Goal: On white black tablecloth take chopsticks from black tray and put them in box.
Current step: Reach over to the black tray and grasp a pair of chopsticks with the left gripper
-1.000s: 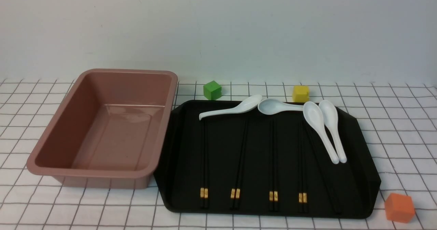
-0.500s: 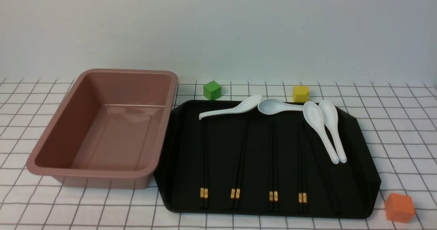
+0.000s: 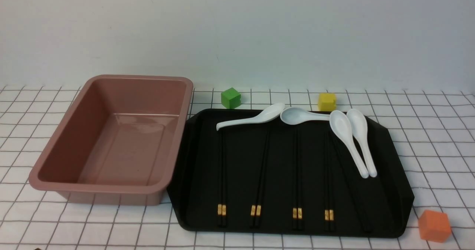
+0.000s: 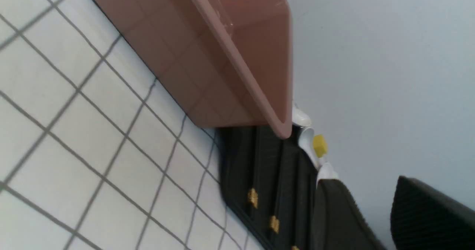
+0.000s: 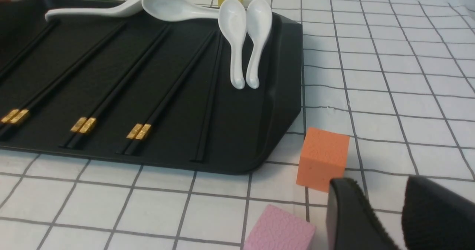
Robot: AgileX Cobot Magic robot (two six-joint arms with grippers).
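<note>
From the front, the long thin black chopsticks with gold bands lie flat in the big flat black tray. It sits right beside the empty deep pink plastic box, and the white soup spoons rest close to the sticks' far tips, so a pulled pair could bump a spoon. In the left wrist view, the left gripper has its fingers apart and holds nothing, low on the white cloth with thin black squares by a plain pale wall, where it might bump the box. In the right wrist view, the right gripper is also spread and holds nothing, and could knock the small orange cube or the pink block.
</note>
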